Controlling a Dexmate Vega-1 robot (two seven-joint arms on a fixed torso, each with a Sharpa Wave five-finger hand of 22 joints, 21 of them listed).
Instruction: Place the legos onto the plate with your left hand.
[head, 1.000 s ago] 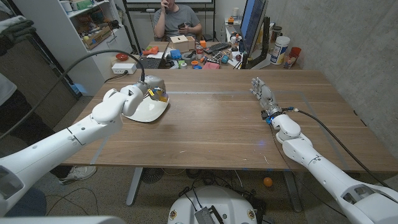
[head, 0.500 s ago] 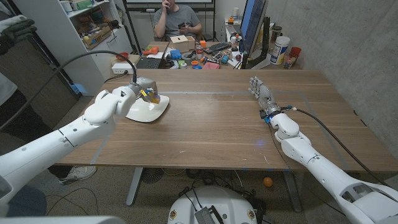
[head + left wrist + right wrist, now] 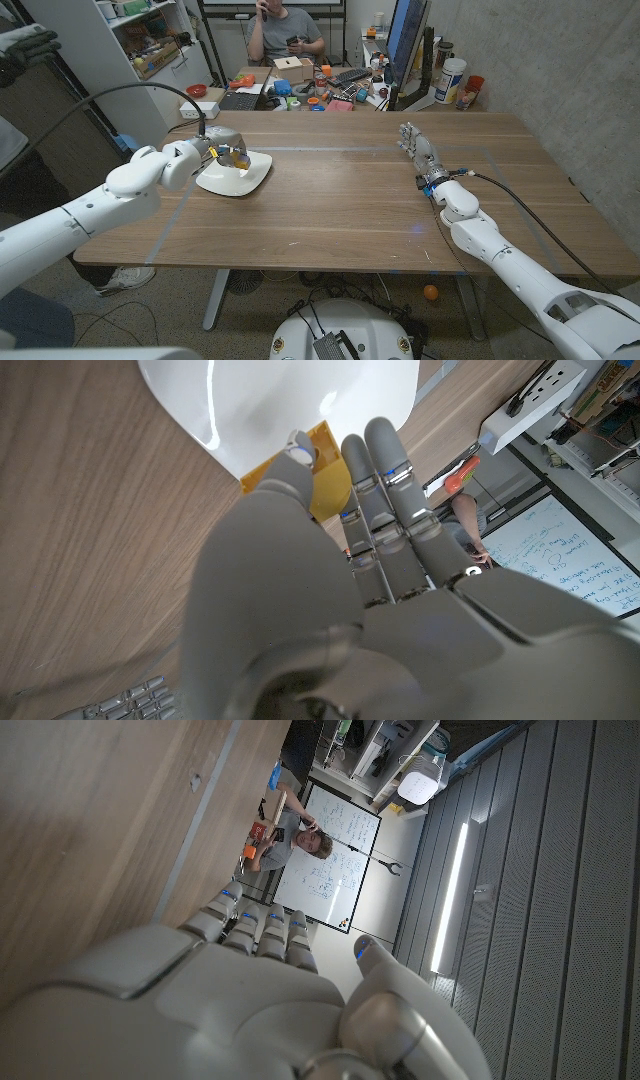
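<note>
The wooden table (image 3: 340,200) is seen across the middle of the head view, with both white arms entering from the bottom corners. At centre right the right hand (image 3: 418,149) is held over bare wood, its fingers straight and slightly apart, nothing in it. At centre left the left hand (image 3: 212,147) is placed at the white plate (image 3: 240,178), over its far left rim. In the left wrist view a yellow lego (image 3: 318,472) is seen held between the thumb and fingers, at the plate's edge. At the top of the head view a cluttered desk (image 3: 300,88) is seen behind the table, with a seated person (image 3: 283,28) beyond it
</note>
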